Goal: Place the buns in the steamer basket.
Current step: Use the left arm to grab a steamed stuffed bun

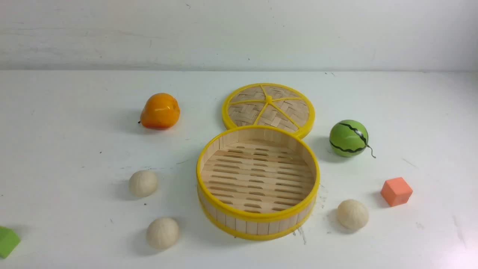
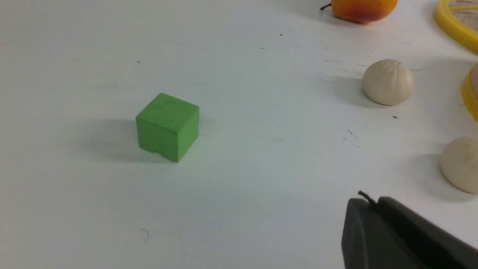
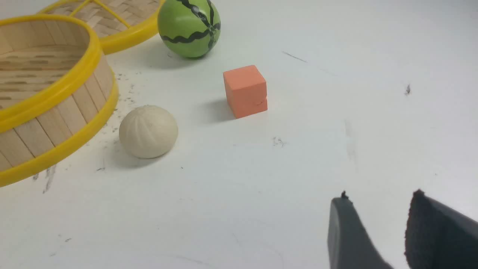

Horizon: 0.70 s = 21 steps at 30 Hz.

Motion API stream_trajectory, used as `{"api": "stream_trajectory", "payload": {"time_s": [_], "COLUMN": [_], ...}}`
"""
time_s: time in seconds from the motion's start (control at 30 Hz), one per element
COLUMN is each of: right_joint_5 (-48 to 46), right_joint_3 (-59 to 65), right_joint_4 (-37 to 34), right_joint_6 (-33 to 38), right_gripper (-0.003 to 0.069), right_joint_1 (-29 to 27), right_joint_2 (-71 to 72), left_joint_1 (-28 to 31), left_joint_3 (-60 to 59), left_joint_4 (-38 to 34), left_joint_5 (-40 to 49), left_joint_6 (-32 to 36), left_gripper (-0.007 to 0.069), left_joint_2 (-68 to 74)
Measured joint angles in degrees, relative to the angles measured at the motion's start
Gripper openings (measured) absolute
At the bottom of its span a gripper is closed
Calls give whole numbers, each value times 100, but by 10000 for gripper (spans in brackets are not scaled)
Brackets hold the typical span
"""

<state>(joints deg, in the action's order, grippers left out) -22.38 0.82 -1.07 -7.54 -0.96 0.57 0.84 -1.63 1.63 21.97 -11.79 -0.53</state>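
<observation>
While all three buns point(image 1: 143, 183) lie on the table point(image 1: 74, 149) beside the empty steamer basket point(image 1: 257, 216), my slightly parted right pincer point(image 3: 381, 198) and closed left pincer point(image 2: 373, 203) hold nothing, so first I must reach one.

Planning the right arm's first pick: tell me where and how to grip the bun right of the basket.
Come straight down and pinch the bun across its widest middle. It is a round dome, flat side on the table, with the steamer basket wall close beside it, so probably grip front to back.
</observation>
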Motion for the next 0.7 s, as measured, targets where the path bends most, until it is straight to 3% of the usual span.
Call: {"api": "stream_trajectory", "payload": {"time_s": [0.7], "right_joint_5": [0], "right_joint_3": [0], "right_joint_4": [0], "right_joint_6": [0], "right_gripper": [239], "right_joint_1": [0], "right_joint_2": [0], "left_joint_1": [0], "left_joint_3": [0], "left_joint_4": [0], "left_joint_5": [0], "left_joint_6": [0], "left_gripper": [39], "left_joint_2": [0]}}
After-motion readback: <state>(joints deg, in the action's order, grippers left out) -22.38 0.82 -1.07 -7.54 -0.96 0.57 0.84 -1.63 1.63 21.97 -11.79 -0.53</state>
